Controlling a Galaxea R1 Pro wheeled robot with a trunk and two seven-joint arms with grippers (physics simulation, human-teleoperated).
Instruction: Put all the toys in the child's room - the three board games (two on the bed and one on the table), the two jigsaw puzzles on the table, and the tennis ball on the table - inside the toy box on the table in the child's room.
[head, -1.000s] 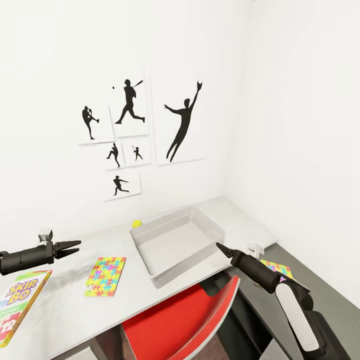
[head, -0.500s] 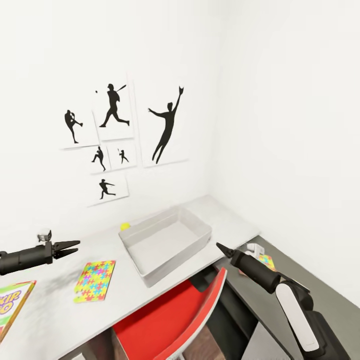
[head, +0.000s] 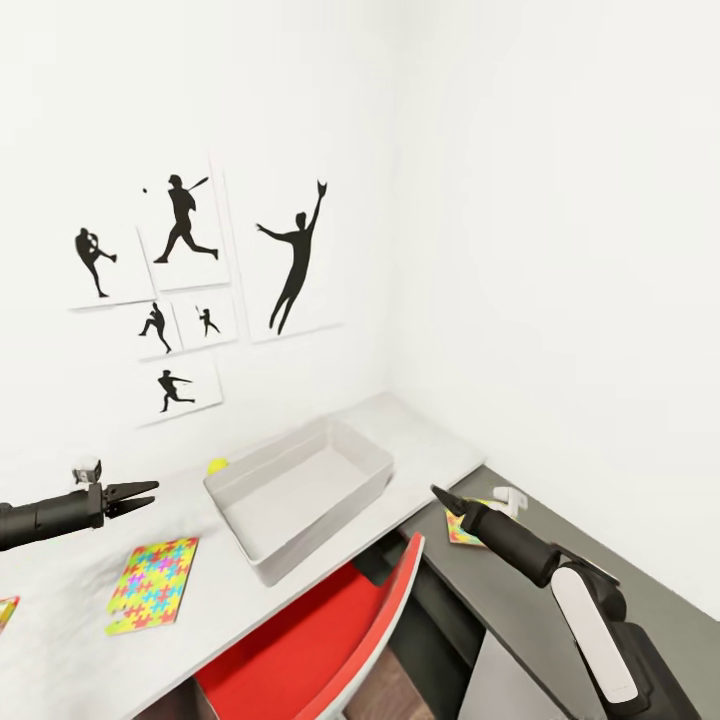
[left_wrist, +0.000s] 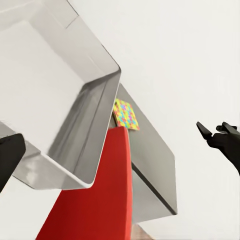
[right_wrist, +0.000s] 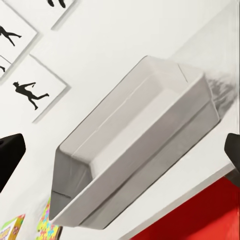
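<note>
The empty grey toy box (head: 300, 490) sits on the light-grey table (head: 425, 440), with the tennis ball (head: 217, 465) just behind its far left corner. One jigsaw puzzle (head: 152, 585) lies flat on the table left of the box. Another jigsaw puzzle (head: 462, 528) lies on the lower dark desk, partly behind my right arm. A board game corner (head: 5, 612) pokes in at the left edge. My left gripper (head: 140, 493) hovers open over the table left of the box. My right gripper (head: 440, 495) hangs open and empty off the box's right end. The right wrist view shows the toy box (right_wrist: 135, 150).
A red chair (head: 300, 650) is tucked under the table's front edge, below the box. The dark-grey side desk (head: 470, 600) runs along the right wall. Black sports silhouettes (head: 180, 280) hang on the white wall behind the table. The room corner lies just beyond the table's right end.
The camera has swung to the right, so the whole scene slid left and the board game almost left the picture. Both arms keep their places in the view.
</note>
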